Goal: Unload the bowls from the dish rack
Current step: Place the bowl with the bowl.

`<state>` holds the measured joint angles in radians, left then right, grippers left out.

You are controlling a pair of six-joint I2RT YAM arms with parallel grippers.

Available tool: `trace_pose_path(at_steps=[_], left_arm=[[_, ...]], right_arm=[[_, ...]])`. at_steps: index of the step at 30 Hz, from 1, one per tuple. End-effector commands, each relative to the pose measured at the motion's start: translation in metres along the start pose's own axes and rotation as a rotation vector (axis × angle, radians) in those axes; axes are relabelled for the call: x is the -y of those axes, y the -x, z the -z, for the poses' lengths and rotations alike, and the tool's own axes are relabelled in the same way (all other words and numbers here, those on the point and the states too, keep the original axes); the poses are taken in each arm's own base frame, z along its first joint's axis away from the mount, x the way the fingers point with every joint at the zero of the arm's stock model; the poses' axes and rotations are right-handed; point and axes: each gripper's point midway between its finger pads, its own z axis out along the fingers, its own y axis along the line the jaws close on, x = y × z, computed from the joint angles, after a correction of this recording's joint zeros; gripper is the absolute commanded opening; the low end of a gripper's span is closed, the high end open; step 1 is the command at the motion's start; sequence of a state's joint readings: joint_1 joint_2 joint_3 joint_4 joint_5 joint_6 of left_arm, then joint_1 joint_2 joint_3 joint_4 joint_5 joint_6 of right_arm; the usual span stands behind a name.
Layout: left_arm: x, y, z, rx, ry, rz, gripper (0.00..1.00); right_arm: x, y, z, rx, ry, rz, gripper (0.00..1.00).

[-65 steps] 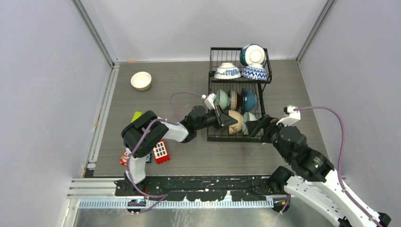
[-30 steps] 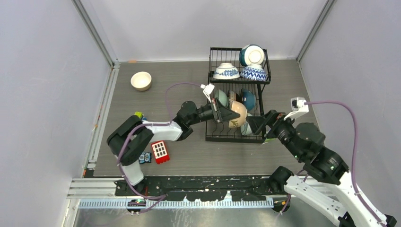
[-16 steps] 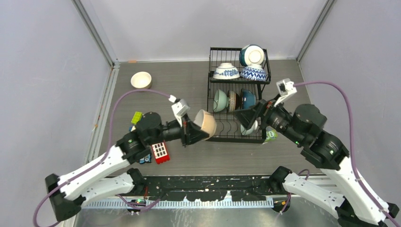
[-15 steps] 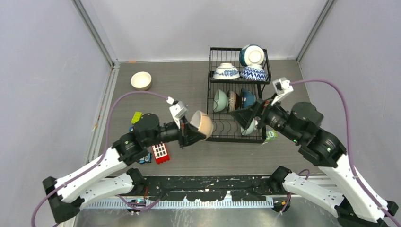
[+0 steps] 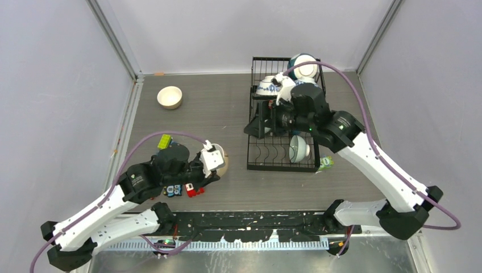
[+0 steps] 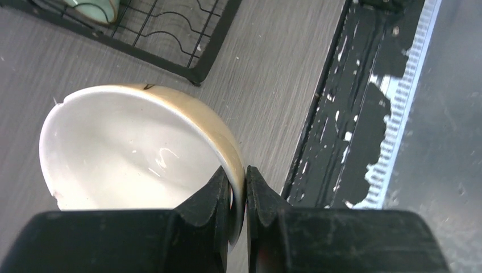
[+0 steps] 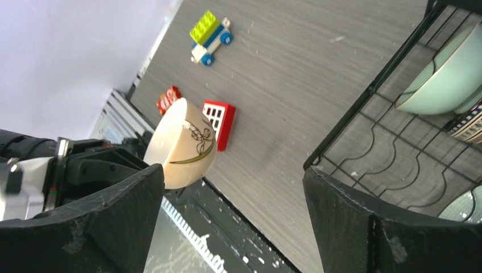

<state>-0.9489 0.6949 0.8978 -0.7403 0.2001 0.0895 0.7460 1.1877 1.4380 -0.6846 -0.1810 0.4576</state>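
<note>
My left pincer [image 6: 237, 185] is pinching the rim of a cream-and-tan bowl [image 6: 136, 145]. One finger sits inside the white hollow and one on the tan outer wall, with only the thin wall between them. From overhead that bowl lies low in the middle of the frame, tilted on its side, left of the dish rack [image 5: 282, 166] and apart from it. It hangs clear of the table [image 5: 227, 108]. My right pincer [image 7: 227, 222] is spread wide with nothing between its fingers, which fill the lower left and lower right corners of its own view. From overhead it hangs at the left edge of the rack, right of centre in the upper half of the frame. Through its gap I see the held bowl with a brown plant sketch on its side, a red block [image 7: 219, 124] just right of it, and a green-and-blue toy car [image 7: 211, 35] near the top. At the upper right of that view a pale green bowl [image 7: 449, 79] stands on edge in the rack, with a patterned bowl [image 7: 470, 129] just below it. From overhead a greenish bowl [image 5: 299, 149] stands on edge in the lower tier, toward its right side. The upper basket holds a teal bowl [image 5: 303, 67] and a blue-and-white bowl [image 5: 262, 89], partly hidden by my arm. A cream bowl [image 5: 169, 96] sits upright on the table at upper left, well apart from the rack.
</note>
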Motion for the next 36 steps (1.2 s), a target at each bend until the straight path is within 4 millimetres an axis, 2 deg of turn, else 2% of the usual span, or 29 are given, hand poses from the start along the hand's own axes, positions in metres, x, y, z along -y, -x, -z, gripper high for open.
trace_pose_path(at_steps=[1, 5, 9, 16, 20, 25, 30, 36], left_arm=[[-0.001, 0.038, 0.012, 0.074, -0.016, -0.275, 0.00], [0.005, 0.032, 0.009, -0.007, -0.039, -0.418, 0.00], [0.020, 0.025, 0.003, -0.050, -0.090, -0.576, 0.00], [0.039, -0.010, -0.010, -0.217, -0.180, -0.786, 0.00], [0.047, -0.019, -0.012, -0.253, -0.233, -0.828, 0.00], [0.052, -0.019, -0.008, -0.249, -0.251, -0.848, 0.00], [0.048, -0.025, -0.003, -0.256, -0.248, -0.862, 0.00], [0.050, -0.024, 0.005, -0.235, -0.256, -0.843, 0.00]], right_arm=[[-0.008, -0.022, 0.003, -0.151, -0.023, 0.053, 0.95], [-0.008, -0.030, -0.003, -0.213, -0.074, 0.116, 0.95], [-0.010, -0.031, -0.012, -0.238, -0.087, 0.140, 0.95], [-0.019, -0.053, -0.024, -0.323, -0.117, 0.267, 0.92], [-0.015, -0.067, -0.030, -0.356, -0.186, 0.354, 0.89], [-0.011, -0.091, -0.036, -0.410, -0.206, 0.383, 0.85], [-0.022, -0.106, -0.044, -0.419, -0.164, 0.381, 0.81], [-0.031, -0.121, -0.057, -0.462, -0.134, 0.386, 0.74]])
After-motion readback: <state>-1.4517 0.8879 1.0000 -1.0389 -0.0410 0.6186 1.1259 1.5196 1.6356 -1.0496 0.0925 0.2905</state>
